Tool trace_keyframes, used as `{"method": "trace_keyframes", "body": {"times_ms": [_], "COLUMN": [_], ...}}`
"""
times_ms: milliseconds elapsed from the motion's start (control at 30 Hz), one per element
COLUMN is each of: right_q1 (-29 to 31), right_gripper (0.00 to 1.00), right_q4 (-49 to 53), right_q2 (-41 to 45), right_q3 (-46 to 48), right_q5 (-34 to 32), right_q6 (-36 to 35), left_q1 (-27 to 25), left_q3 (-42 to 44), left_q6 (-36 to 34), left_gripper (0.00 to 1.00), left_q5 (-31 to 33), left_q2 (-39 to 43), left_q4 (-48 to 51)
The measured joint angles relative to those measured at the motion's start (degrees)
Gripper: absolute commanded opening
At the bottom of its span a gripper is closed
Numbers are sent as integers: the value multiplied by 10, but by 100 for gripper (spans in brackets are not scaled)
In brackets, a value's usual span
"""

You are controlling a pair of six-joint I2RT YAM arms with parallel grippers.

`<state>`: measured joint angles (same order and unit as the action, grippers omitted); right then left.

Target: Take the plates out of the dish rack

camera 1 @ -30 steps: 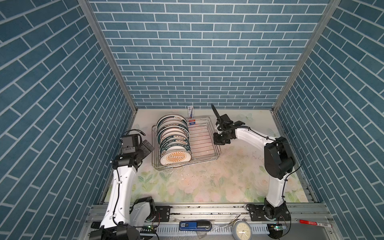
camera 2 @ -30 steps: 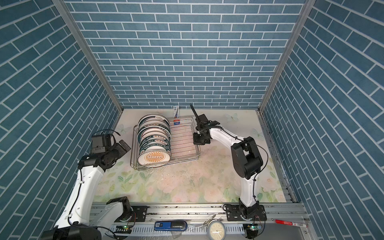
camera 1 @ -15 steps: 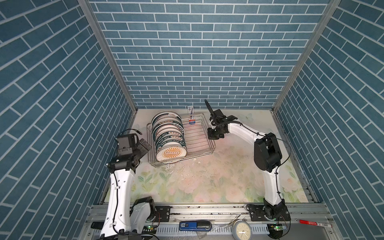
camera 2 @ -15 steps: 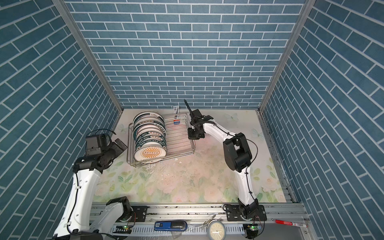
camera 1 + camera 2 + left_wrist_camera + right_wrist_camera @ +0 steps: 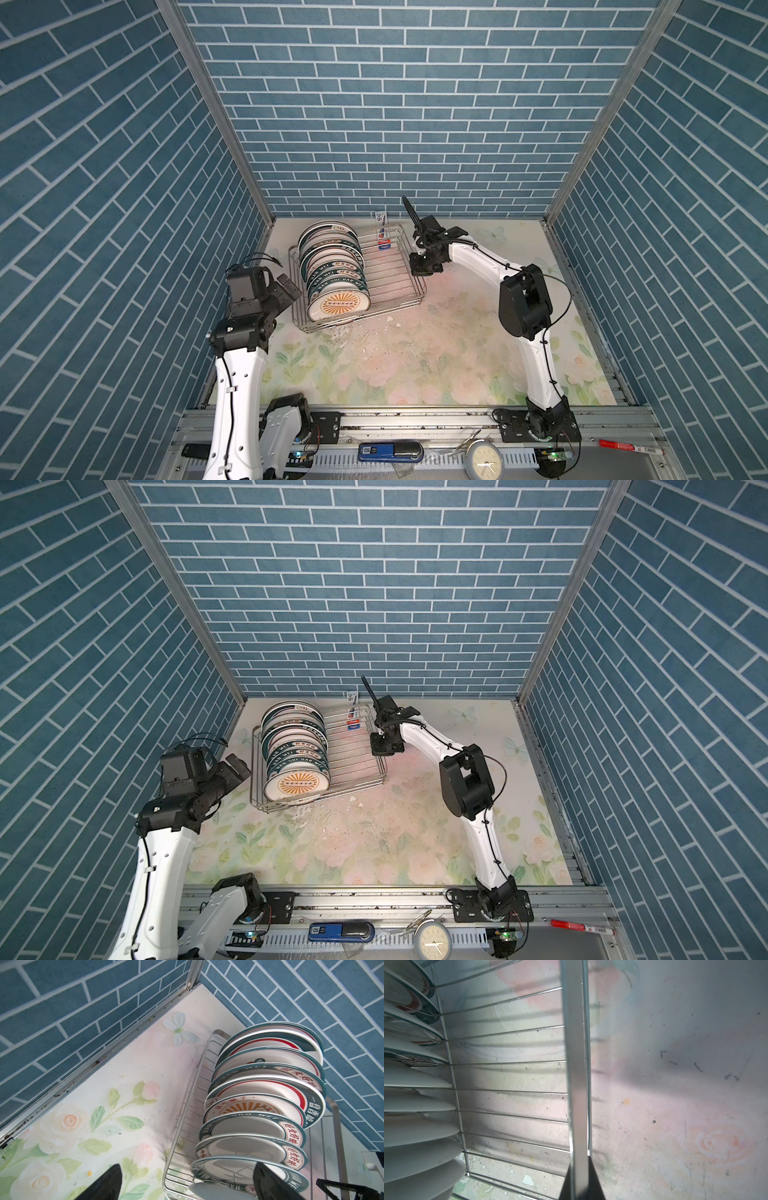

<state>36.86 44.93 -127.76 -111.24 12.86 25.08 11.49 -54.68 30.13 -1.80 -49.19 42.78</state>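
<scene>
Sliding left and a little toward the back wall over the last second, the dish rack [image 5: 390, 282] has come along with my right arm, which has folded in with it; my left arm has shifted slightly the same way. On the floral surface [image 5: 415, 365] I have one wire rack, now near the back-left corner, and every plate is inside it, none set out. So I judge I am on the opening step, positioning the rack, with unloading proper not yet begun. The plates [image 5: 259, 1109] stand on edge in a single packed row along the rack's left half. I count eight or nine rims in the left wrist view; the nearest are partly hidden, so I will not swear to the figure. Frontmost in both top views is the sunburst plate [image 5: 338, 305]. The right pincer [image 5: 419, 272] is clamped on the rack's side rail [image 5: 576, 1064]. The left pincer [image 5: 286, 289] hangs just beside the rack's left wall, spread wide and empty, its dark fingertips [image 5: 104, 1184] framing the row. Next, I think, the left should straddle one plate's rim, close, and lift it straight up out of the dividers while the right steadies the rack. On the front rail sit one clock [image 5: 484, 461], one blue device [image 5: 390, 452] and one red marker [image 5: 627, 448].
</scene>
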Motion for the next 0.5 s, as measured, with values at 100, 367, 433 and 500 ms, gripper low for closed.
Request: {"method": "trace_keyframes", "body": {"times_ms": [100, 367, 433, 500], "right_q1": [2, 6, 9, 11], "right_gripper": [0, 0, 0, 0], "right_q4": [4, 10, 12, 21], "right_q2": [-4, -16, -20, -26], "right_q3": [-7, -26, -33, -45], "right_q5": [-2, -2, -2, -7], "right_q6": [-1, -1, -1, -3], "left_q1": [0, 0, 0, 0], "left_q3": [-8, -8, -8, -9], "left_q6": [-12, -28, -31, -37], "left_gripper": [99, 99, 99, 99], "left_q5": [-16, -52, -62, -73], "left_q2": [-14, -18, -14, -10], "left_q4": [1, 2, 2, 2]}}
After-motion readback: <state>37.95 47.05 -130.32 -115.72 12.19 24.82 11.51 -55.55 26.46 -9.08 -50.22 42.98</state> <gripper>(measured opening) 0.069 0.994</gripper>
